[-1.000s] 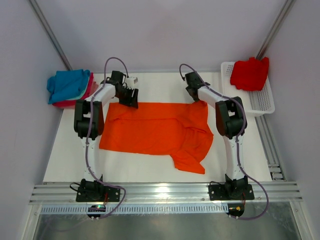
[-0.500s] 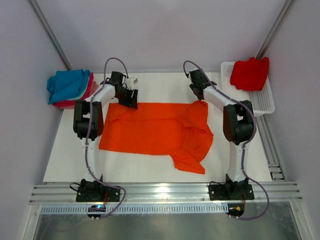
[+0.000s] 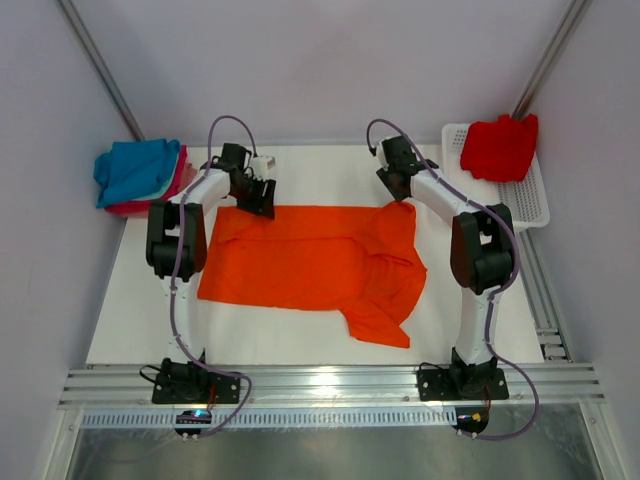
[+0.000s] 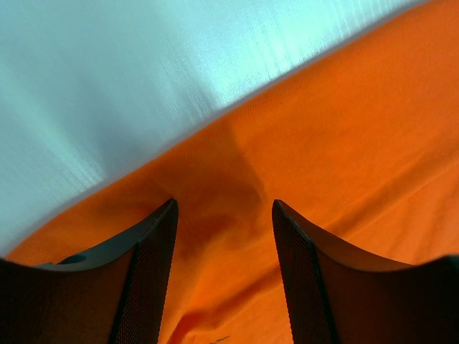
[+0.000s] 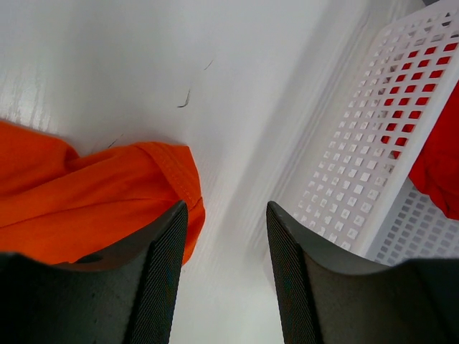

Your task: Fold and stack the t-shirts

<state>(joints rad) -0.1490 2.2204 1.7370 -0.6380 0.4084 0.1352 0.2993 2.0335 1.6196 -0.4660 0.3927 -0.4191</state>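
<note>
The bright orange t-shirt (image 3: pixel 315 260) lies partly folded on the white table, a sleeve hanging toward the near side. My left gripper (image 3: pixel 260 200) is open over its far left corner; in the left wrist view the orange cloth (image 4: pixel 301 158) lies between and under the fingers (image 4: pixel 150 265). My right gripper (image 3: pixel 397 190) is open just past the shirt's far right corner; in the right wrist view the orange corner (image 5: pixel 107 201) sits by the left finger (image 5: pixel 161 272). A red t-shirt (image 3: pixel 500 147) lies in the basket. Folded teal/blue and pink shirts (image 3: pixel 138 172) are stacked at far left.
A white plastic mesh basket (image 3: pixel 525 205) stands at the far right; its wall shows in the right wrist view (image 5: pixel 358 165). An aluminium rail (image 3: pixel 320 385) runs along the near edge. Grey walls close the sides and back.
My right arm has mostly risen a little, its gripper still by the shirt's far right corner. The left arm and the shirt have barely moved.
</note>
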